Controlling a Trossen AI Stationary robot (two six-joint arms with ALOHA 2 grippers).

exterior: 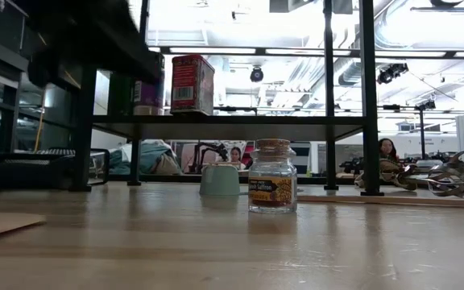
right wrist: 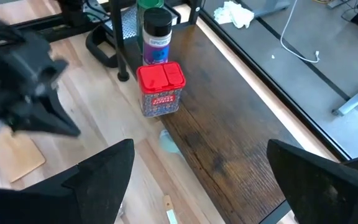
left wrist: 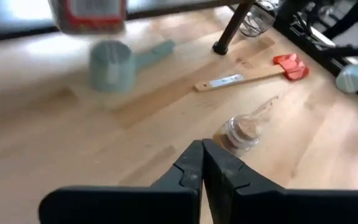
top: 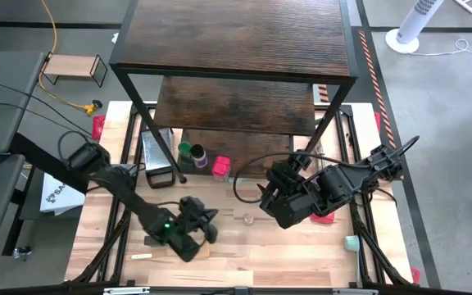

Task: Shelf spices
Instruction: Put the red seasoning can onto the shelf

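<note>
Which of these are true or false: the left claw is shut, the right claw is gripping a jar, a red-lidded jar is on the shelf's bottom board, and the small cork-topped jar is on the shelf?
1. The left gripper is shut. True; it holds nothing.
2. The right gripper is gripping a jar. False: its fingers are spread wide and hold nothing.
3. The red-lidded jar stands on the shelf's bottom board. True.
4. The small cork-topped jar is on the shelf. False: it stands on the table, in front of the shelf.

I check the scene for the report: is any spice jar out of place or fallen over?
One stands out: the small cork-topped jar stands upright, alone on the table, off the shelf. The red-lidded jar already stands on the shelf's bottom board. Nothing looks spilled.
</note>
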